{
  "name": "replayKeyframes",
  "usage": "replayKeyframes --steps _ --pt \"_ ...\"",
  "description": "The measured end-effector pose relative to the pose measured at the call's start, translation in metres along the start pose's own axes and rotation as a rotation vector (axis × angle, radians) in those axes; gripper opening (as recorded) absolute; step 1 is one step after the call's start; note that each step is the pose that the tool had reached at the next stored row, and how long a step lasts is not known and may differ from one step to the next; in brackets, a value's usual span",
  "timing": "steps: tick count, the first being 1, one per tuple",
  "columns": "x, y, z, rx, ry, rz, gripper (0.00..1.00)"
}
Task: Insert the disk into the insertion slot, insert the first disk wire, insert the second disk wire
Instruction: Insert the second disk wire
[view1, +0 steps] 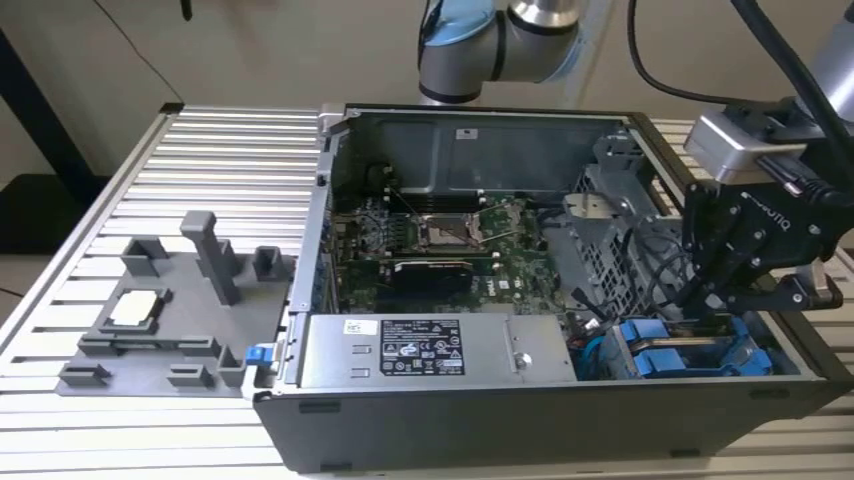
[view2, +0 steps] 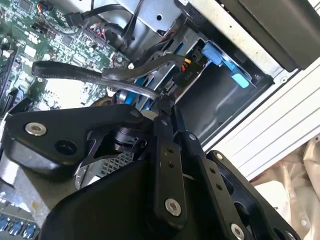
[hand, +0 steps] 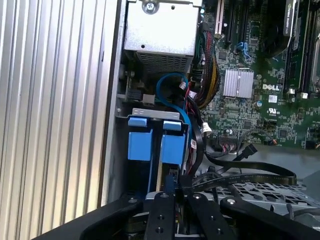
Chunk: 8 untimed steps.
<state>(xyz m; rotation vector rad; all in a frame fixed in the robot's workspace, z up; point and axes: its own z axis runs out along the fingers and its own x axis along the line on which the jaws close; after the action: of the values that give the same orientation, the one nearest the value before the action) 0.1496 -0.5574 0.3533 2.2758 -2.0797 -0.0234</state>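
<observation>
The disk sits inside the insertion slot (view1: 607, 350) at the case's front right corner; its blue bracket (view1: 667, 358) (hand: 150, 142) faces up. A blue disk wire (hand: 172, 82) loops from near the power supply down beside the bracket. My gripper (view1: 697, 300) (view2: 162, 102) (hand: 175, 192) reaches down into the cage just over the bracket, fingers pressed together on the end of a flat black wire. The flat black wire (view2: 85, 75) (hand: 250, 175) crosses close by the fingers. The disk's metal body is hidden by the bracket and cage.
The motherboard (view1: 441, 235) fills the open case (view1: 334, 180), with the labelled grey power supply (view1: 420, 350) at the front. A grey fixture (view1: 174, 300) with posts stands on the ribbed table at the exterior view's left. Cable bundles (hand: 210, 75) crowd the space beside the cage.
</observation>
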Motion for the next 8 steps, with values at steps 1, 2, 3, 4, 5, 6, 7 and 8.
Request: replayKeyframes --steps 1,2,3,4,5,6,7,8 --pt "0.0004 -0.0003 0.0011 -0.0001 -0.0001 0.003 0.16" --pt "0.0005 -0.0003 0.0019 -0.0002 -0.0007 0.007 0.16" --pt "0.0006 -0.0004 0.0028 -0.0003 -0.0018 0.013 0.16" --pt "0.0006 -0.0005 0.0033 -0.0004 -0.0028 0.02 0.16" --pt "0.0006 -0.0006 0.0036 -0.0005 -0.0037 0.027 0.16" --pt "0.0006 -0.0012 0.0038 -0.0006 -0.0041 0.03 0.16" --pt "0.0007 -0.0014 0.0039 -0.0006 -0.0043 0.03 0.16" --pt "0.0007 -0.0014 0.0039 -0.0006 -0.0043 0.03 0.16"
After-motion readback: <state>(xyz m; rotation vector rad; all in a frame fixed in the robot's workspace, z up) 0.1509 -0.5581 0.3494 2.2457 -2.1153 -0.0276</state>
